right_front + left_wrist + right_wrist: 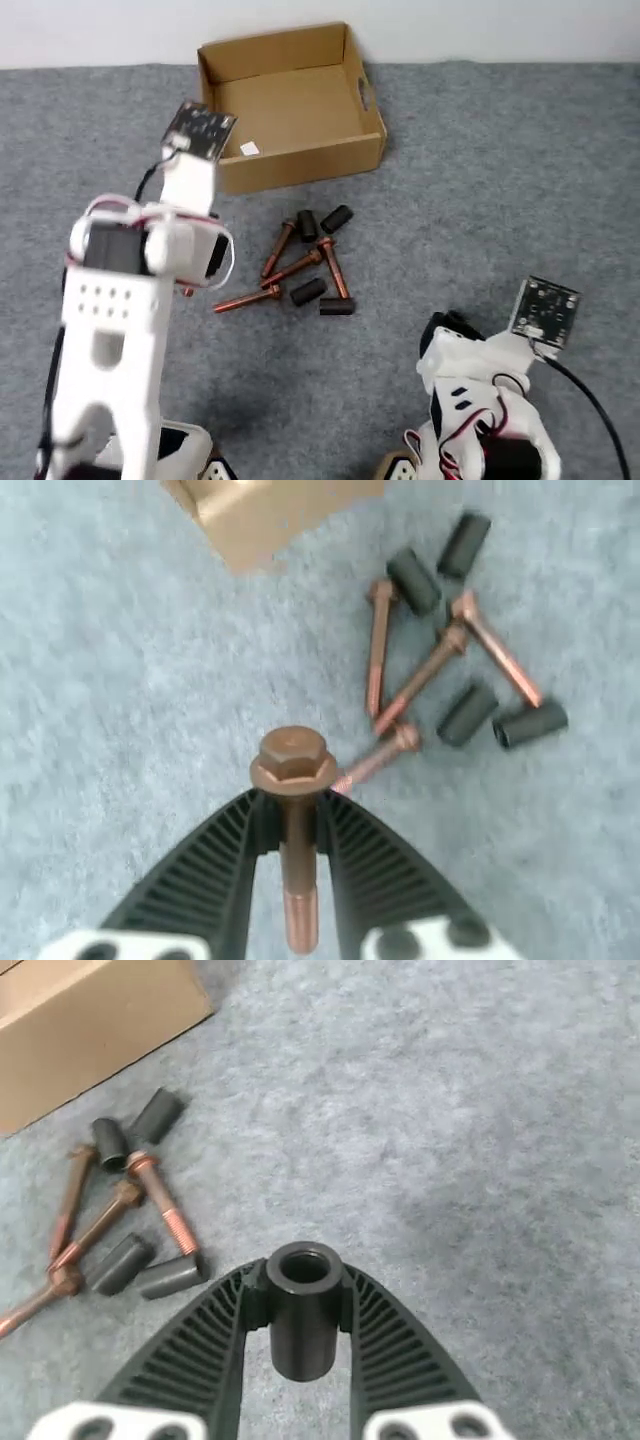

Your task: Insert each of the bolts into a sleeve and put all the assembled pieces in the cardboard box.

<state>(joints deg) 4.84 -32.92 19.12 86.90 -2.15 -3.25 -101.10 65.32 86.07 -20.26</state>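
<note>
My left gripper is shut on a copper bolt, whose hex head points away from the wrist, above grey carpet. My right gripper is shut on a black sleeve, open bore facing outward. Between the arms lies a pile of several copper bolts and several black sleeves, also visible as bolts and sleeves from the left wrist and as bolts and sleeves from the right wrist. The open cardboard box stands behind the pile, with only a small white label inside.
The left arm stands tall at the left, reaching toward the box's front corner. The right arm is low at the front right. Bare grey carpet extends right of the pile and in front of it.
</note>
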